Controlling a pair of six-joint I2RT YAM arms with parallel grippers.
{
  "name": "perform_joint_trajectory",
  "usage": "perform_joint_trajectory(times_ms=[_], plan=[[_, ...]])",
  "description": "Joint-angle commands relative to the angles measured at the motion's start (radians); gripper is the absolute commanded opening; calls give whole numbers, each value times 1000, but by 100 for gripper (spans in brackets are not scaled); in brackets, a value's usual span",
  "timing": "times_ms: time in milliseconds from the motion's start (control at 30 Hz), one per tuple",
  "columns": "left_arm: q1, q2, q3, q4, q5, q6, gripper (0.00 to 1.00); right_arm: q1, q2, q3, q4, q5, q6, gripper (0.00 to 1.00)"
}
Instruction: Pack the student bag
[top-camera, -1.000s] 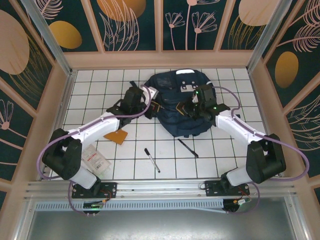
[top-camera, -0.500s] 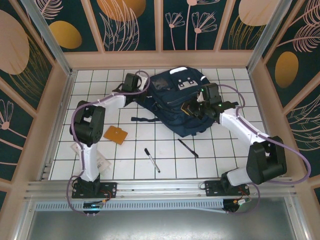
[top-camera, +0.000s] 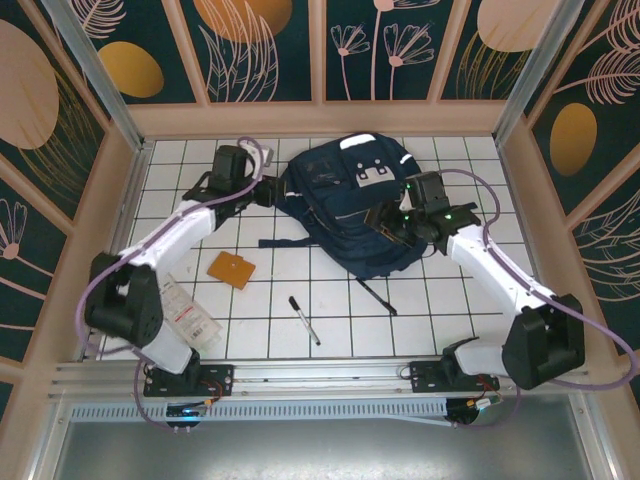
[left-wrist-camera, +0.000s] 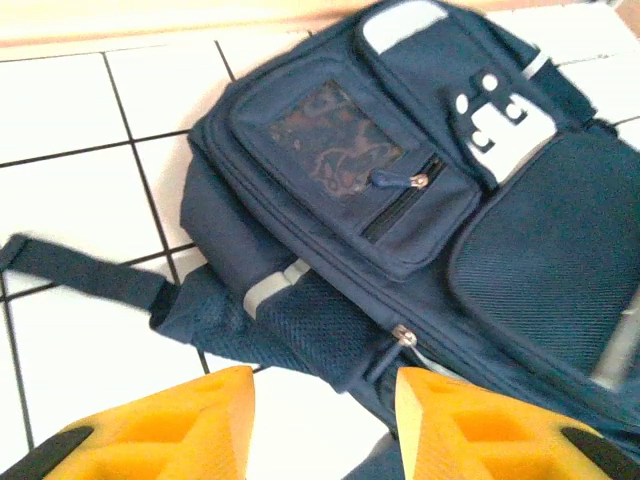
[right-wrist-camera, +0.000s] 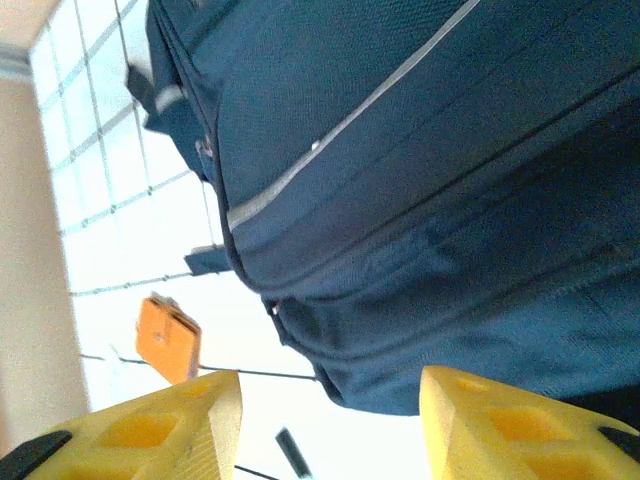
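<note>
Well, the left gripper (top-camera: 268, 190), jaws spread and empty, hangs just beside the left flank of the large navy-blue fabric student bag (top-camera: 345, 200). That bag lies at its three o'clock, flat on the white tiled table (top-camera: 180, 160), long axis roughly twelve to six. Over the right flank the right gripper (top-camera: 388, 222) gapes empty too, and looks to me the nearer one.

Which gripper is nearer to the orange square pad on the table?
Left. The left gripper hovers at the student bag's left edge, just beyond the orange square pad; the right gripper is over the bag's right side, farther off.
</note>
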Motion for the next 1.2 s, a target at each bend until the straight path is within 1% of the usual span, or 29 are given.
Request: perform_joint_trajectory(times_ms=[0, 67, 133, 200, 233, 300, 400, 500, 600, 667, 733, 800, 867, 967, 1033, 1100, 1133, 1167], plan=[[2, -66, -79, -195, -25, -150, 40, 64, -33, -10, -168, 107, -154, 51], [3, -109, -109, -278, -48, -192, 42, 131, -35, -16, -217, 140, -183, 51], [2, -124, -127, -354, -50, -213, 44, 226, -24, -33, -207, 119, -198, 52], [2, -127, -146, -401, -12, -220, 45, 324, 11, -54, -141, 76, -176, 51], [4, -130, -156, -416, -1, -223, 45, 390, 42, -57, -96, 70, -147, 51], [4, -138, -171, -429, -17, -230, 46, 511, 126, -37, -6, 61, -112, 51], [11, -139, -180, -437, -48, -250, 46, 667, 302, 54, 48, 140, -75, 50], [31, -138, -186, -434, -47, -277, 47, 755, 466, 162, -21, 263, -54, 49], [52, -146, -193, -433, -59, -279, 47, 807, 562, 228, -102, 362, -31, 48], [64, -159, -196, -432, -60, -268, 47, 821, 592, 238, -127, 379, -15, 48], [74, -174, -196, -432, -65, -255, 46, 828, 607, 232, -138, 371, 1, 48], [81, -188, -199, -425, -70, -243, 47, 828, 625, 220, -132, 337, 6, 48], [83, -206, -199, -409, -71, -231, 46, 834, 652, 217, -134, 327, 10, 46], [83, -243, -200, -376, -61, -213, 46, 838, 693, 231, -154, 327, 6, 35], [83, -275, -200, -346, -46, -201, 46, 838, 695, 240, -164, 333, 7, 20], [83, -298, -224, -324, -29, -186, 45, 834, 674, 243, -169, 358, 12, 10], [82, -306, -224, -315, -11, -176, 44, 826, 659, 243, -168, 364, 17, 6], [83, -312, -226, -305, 16, -160, 43, 817, 642, 236, -159, 357, 23, 6]])
